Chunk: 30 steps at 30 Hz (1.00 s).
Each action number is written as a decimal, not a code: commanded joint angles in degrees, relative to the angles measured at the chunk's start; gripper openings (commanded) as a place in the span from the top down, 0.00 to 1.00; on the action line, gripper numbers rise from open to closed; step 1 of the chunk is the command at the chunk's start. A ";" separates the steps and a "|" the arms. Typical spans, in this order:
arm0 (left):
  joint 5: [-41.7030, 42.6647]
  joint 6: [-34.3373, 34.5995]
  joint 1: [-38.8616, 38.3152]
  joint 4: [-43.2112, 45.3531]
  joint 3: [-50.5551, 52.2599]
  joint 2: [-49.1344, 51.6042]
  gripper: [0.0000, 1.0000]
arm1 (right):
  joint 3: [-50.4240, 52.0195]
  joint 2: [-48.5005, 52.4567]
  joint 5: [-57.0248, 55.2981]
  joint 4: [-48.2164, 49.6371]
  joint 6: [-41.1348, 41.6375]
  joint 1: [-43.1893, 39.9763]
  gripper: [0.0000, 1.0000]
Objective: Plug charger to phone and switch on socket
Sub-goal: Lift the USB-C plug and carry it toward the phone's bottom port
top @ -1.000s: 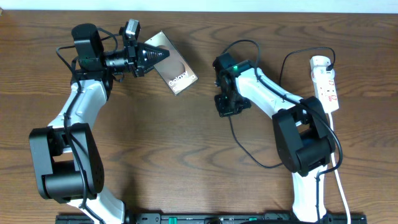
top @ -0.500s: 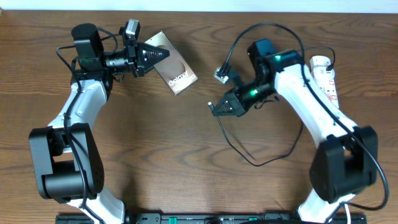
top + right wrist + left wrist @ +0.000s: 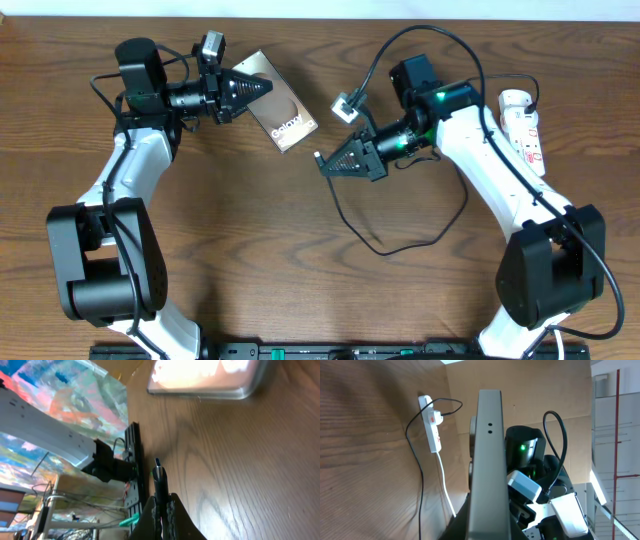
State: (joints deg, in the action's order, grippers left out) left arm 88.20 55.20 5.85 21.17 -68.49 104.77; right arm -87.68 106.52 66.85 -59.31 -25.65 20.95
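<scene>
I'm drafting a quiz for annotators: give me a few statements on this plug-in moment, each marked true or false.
1. The left end effector grips the phone. True.
2. The charger is plugged into the phone. False: its tip is apart from the phone, pinched in the right end effector.
3. The socket lies on the right arm's side. True.
4. The phone's screen faces down. False: its lettered screen faces up.

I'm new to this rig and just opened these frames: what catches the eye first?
The left gripper holds the phone by one edge, upper centre of the table. The right gripper, jaws shut on the charger, points its tip toward the phone, a gap between them. The white socket lies at far right.
</scene>
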 commanded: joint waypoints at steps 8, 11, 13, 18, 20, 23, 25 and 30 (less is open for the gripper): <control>1.81 -0.76 -0.09 0.37 -0.96 -1.68 0.93 | -0.24 0.48 1.57 6.38 11.02 2.08 0.99; 1.84 -0.76 -0.09 0.37 -0.96 -1.68 0.93 | -0.24 0.48 1.01 7.34 11.98 2.08 0.99; 1.84 -0.76 -0.09 0.37 -0.96 -1.68 0.93 | -0.24 0.52 0.52 8.00 12.39 2.05 0.99; 1.86 -0.76 -0.09 0.37 -0.96 -1.68 0.93 | -0.24 1.55 0.61 9.40 14.08 1.88 0.99; 1.86 -0.76 -0.09 0.37 -0.96 -1.68 0.93 | -0.24 2.38 1.33 9.25 14.08 1.88 0.99; 1.86 -0.74 -0.09 0.37 -0.96 -1.68 0.93 | -0.24 3.19 3.34 9.20 14.05 1.88 0.99; 1.86 -0.74 -0.09 0.35 -0.96 -1.68 0.93 | -0.24 3.34 3.45 9.40 14.03 1.88 0.99; 1.88 -0.76 -0.20 -0.94 -0.94 -1.68 0.93 | -0.24 3.34 3.87 10.27 14.05 1.86 0.99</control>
State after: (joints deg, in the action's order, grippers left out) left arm 88.23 55.20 5.85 20.64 -68.49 104.77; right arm -87.68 109.93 68.01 -49.45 -12.08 22.90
